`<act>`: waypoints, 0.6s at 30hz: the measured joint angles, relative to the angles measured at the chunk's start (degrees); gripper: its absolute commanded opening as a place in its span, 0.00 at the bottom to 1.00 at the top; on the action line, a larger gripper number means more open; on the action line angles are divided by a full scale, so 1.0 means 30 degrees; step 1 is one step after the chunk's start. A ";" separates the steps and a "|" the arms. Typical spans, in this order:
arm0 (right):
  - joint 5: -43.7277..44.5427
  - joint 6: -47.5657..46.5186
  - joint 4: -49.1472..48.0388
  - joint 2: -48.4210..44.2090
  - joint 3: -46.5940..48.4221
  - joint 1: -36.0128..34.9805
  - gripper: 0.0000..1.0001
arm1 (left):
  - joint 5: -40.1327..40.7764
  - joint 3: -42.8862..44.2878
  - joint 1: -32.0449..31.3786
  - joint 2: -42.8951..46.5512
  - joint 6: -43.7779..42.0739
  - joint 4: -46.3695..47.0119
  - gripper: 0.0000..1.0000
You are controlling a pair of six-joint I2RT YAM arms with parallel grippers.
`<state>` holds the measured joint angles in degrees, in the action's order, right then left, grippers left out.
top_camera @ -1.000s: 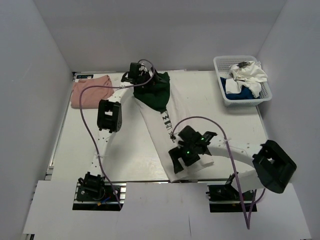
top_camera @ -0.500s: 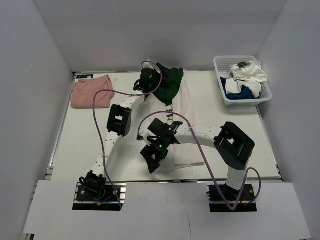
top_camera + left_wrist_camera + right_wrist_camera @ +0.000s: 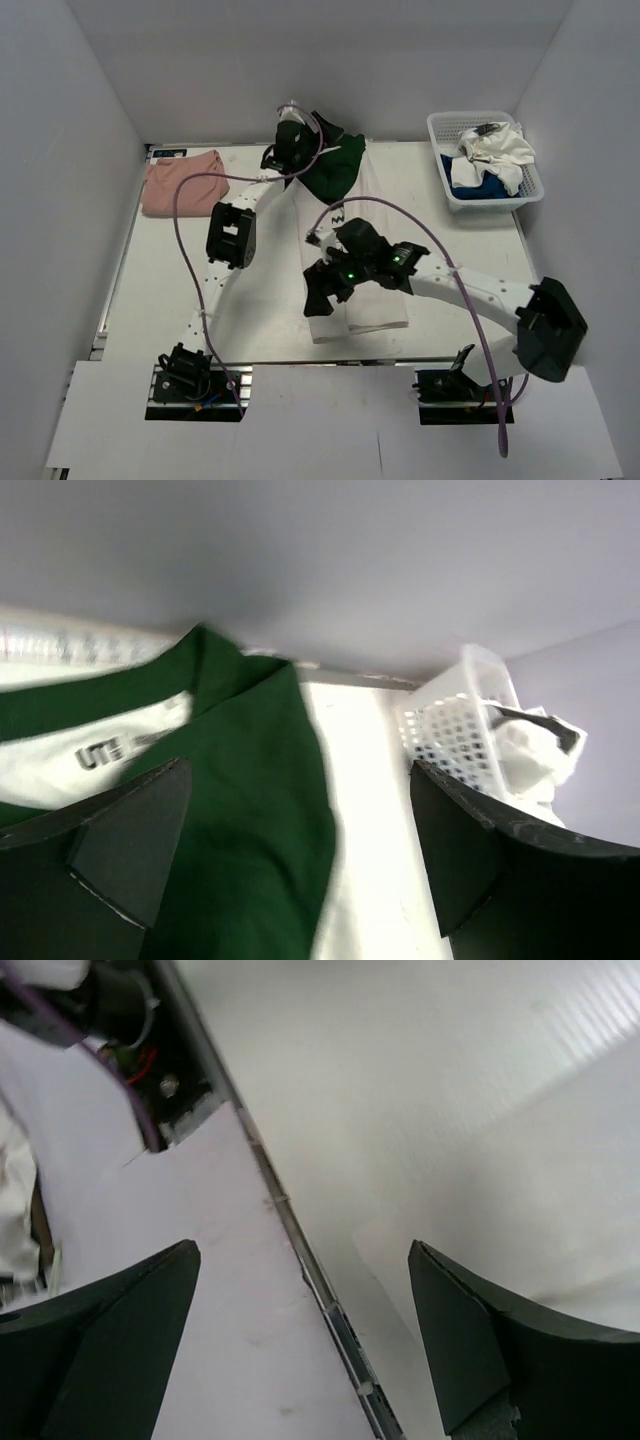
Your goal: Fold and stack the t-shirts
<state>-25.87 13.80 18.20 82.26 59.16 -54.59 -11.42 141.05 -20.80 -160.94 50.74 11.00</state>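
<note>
The white t-shirt with dark green sleeves (image 3: 355, 290) lies folded into a long strip down the table's middle, its green end (image 3: 335, 168) at the far side. My left gripper (image 3: 318, 135) hovers open over that green end; in the left wrist view green cloth (image 3: 250, 820) and the collar label (image 3: 100, 752) lie under the open gripper (image 3: 300, 770). My right gripper (image 3: 320, 297) is open and empty at the strip's near left corner; the right wrist view (image 3: 305, 1250) shows white cloth (image 3: 550, 1210) to its right. A folded salmon-pink t-shirt (image 3: 180, 183) lies far left.
A white lattice basket (image 3: 448, 185) at the far right holds a crumpled white t-shirt (image 3: 495, 150) over a blue one (image 3: 480, 185); it also shows in the left wrist view (image 3: 450, 730). The table's near metal edge (image 3: 320, 1280) runs under my right gripper. White walls enclose the table.
My left gripper rose and moved slightly toward the far edge, and the shirt's green end shifted right. My right arm swung left, then slightly back. The strip now lies straighter.
</note>
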 measured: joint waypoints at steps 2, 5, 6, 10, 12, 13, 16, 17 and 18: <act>0.1035 0.0976 -0.0233 -0.1180 -0.1231 0.0386 0.90 | -0.0138 -0.0583 0.0000 0.1851 -0.1188 -0.1275 1.00; 0.3694 0.2404 0.0058 -0.3264 -0.2739 0.1202 0.90 | -0.0597 -0.2856 0.0022 0.6783 -0.2790 -0.3388 1.00; 0.4605 0.2922 0.0379 -0.4087 -0.3089 0.1545 0.90 | -0.0794 -0.4262 0.0022 0.8903 -0.3242 -0.3774 1.00; 0.7577 0.4874 0.1654 -0.6637 -0.4291 0.3220 0.90 | -0.1865 -1.1766 -0.0087 1.9176 -0.4364 -0.4189 1.00; 0.8604 0.5792 0.2506 -0.7708 -0.5413 0.4233 0.90 | -0.2047 -1.5846 -0.0328 2.3962 -0.4437 -0.3869 1.00; 0.8903 0.6018 0.2980 -0.8029 -0.5850 0.4575 0.90 | -0.2062 -1.7668 -0.0503 2.5886 -0.4437 -0.4051 0.98; 0.9661 0.6696 0.4517 -0.8757 -0.6994 0.5909 0.90 | -0.2157 -2.3773 -0.1545 3.0665 -0.3912 -0.3577 0.98; 0.9843 0.6856 0.5064 -0.8808 -0.7235 0.6331 0.90 | -0.2193 -2.5616 -0.1938 3.1576 -0.3570 -0.4146 1.00; 0.9967 0.6914 0.5544 -0.8801 -0.7380 0.6703 0.90 | -0.2433 -2.7343 -0.2346 3.2006 -0.3213 -0.4932 1.00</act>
<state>4.03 34.54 34.83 55.86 37.01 -34.48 -18.72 59.02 -27.83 -64.93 41.10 -3.79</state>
